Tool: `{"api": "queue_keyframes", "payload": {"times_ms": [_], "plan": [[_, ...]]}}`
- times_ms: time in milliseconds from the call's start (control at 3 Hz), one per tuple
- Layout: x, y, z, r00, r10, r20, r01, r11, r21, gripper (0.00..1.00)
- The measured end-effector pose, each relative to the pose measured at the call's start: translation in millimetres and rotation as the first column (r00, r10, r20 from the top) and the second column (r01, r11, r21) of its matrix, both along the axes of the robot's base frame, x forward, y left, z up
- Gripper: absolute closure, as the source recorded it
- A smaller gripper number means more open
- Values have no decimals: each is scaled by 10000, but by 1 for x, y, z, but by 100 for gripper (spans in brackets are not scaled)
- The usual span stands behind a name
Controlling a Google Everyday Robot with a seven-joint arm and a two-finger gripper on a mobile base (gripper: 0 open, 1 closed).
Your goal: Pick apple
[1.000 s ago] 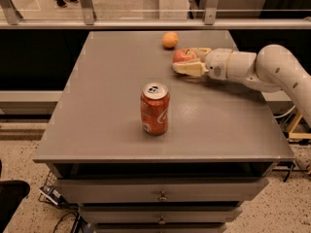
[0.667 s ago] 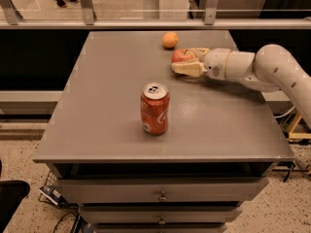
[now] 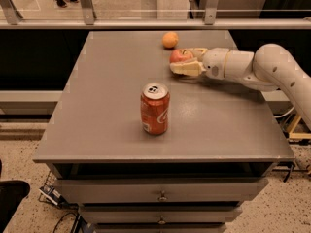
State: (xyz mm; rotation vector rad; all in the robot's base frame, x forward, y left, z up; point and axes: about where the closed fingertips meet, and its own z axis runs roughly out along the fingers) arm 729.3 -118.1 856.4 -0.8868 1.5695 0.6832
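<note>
The red apple (image 3: 180, 56) with yellowish patches sits on the grey table (image 3: 107, 96) at the far right. My gripper (image 3: 187, 60) reaches in from the right and its two cream fingers (image 3: 185, 69) are closed around the apple, one on the near side and one on the far side. The apple still rests on the table top and its left part sticks out between the fingers.
A small orange fruit (image 3: 169, 39) lies just behind the apple near the table's far edge. A red soda can (image 3: 155, 108) stands upright in the middle of the table. A railing runs behind the table, and drawers sit below its front edge.
</note>
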Motion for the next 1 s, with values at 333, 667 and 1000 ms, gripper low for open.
{"api": "queue_keyframes", "payload": {"times_ms": [333, 667, 1000], "plan": [[-4, 5, 18, 9993, 335, 178, -341, 9987, 366, 100], [-10, 13, 54, 9962, 660, 566, -678, 9972, 307, 100], [-16, 20, 89, 9921, 909, 866, -912, 9958, -7, 100]]}}
